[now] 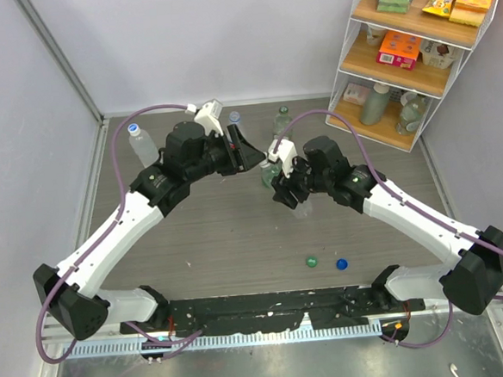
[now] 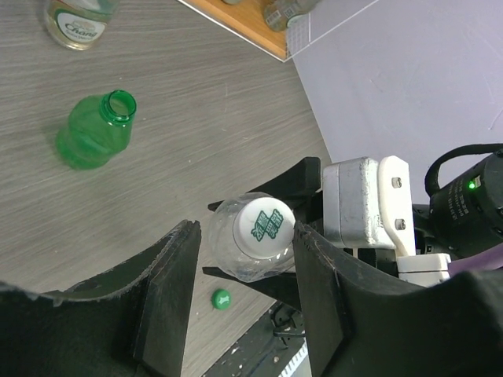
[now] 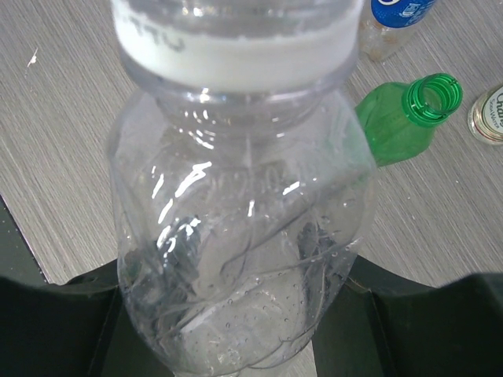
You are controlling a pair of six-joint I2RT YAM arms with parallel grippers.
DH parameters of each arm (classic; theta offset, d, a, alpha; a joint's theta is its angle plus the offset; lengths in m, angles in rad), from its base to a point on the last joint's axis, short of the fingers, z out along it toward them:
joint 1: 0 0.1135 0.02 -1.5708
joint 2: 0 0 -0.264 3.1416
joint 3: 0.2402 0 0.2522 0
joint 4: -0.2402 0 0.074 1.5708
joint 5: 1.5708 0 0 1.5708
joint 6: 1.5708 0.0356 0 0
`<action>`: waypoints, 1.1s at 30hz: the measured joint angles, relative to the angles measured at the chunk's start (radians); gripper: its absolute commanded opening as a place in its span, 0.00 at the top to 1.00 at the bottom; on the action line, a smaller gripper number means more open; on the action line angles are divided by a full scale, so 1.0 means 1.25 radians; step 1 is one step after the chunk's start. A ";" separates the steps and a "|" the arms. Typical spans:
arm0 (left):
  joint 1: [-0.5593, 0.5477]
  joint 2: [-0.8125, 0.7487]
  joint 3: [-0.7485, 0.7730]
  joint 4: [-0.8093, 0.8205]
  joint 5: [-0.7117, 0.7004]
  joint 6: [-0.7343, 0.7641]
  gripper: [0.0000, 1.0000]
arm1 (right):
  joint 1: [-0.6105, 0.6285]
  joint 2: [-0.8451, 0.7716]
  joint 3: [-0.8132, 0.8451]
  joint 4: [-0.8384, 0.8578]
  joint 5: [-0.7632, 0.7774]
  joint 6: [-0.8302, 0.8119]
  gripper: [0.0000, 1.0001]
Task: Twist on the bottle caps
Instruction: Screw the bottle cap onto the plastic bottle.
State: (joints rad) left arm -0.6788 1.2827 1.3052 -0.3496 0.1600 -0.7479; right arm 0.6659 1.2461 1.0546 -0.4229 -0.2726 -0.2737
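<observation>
My right gripper [image 3: 244, 314] [image 1: 284, 186] is shut on the body of the plain clear bottle [image 3: 244, 236], holding it above the table. A white cap [image 2: 266, 224] with green print sits on its neck. My left gripper [image 2: 247, 243] [image 1: 251, 154] is open around that cap. Its right finger [image 2: 318, 275] is at the cap's edge, while a gap separates the left finger [image 2: 169, 275] from the bottle. The uncapped green bottle [image 2: 98, 129] [image 3: 401, 118] is on the table behind. A green cap [image 1: 311, 260] [image 2: 222, 298] and a blue cap [image 1: 341, 264] lie near the front edge.
A wire shelf [image 1: 398, 57] with snacks and cups stands at the back right. Another clear bottle [image 1: 142, 144] stands at the back left, and one with a blue cap [image 1: 235, 121] at the back middle. A labelled bottle [image 2: 78, 20] is beyond the green one.
</observation>
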 measured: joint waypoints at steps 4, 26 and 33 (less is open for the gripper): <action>0.000 0.007 0.000 0.002 0.017 0.000 0.48 | 0.000 0.000 0.000 -0.004 -0.002 0.000 0.99; -0.001 0.033 0.000 0.019 0.079 -0.002 0.60 | 0.001 0.000 0.000 -0.015 -0.001 0.000 0.99; -0.001 0.033 0.000 0.019 0.077 0.005 0.71 | 0.001 0.002 0.000 -0.016 -0.001 0.000 0.99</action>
State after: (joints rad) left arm -0.6796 1.3243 1.3052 -0.3264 0.2558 -0.7418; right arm 0.6666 1.2484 1.0546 -0.4423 -0.2741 -0.2737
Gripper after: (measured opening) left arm 0.379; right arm 0.581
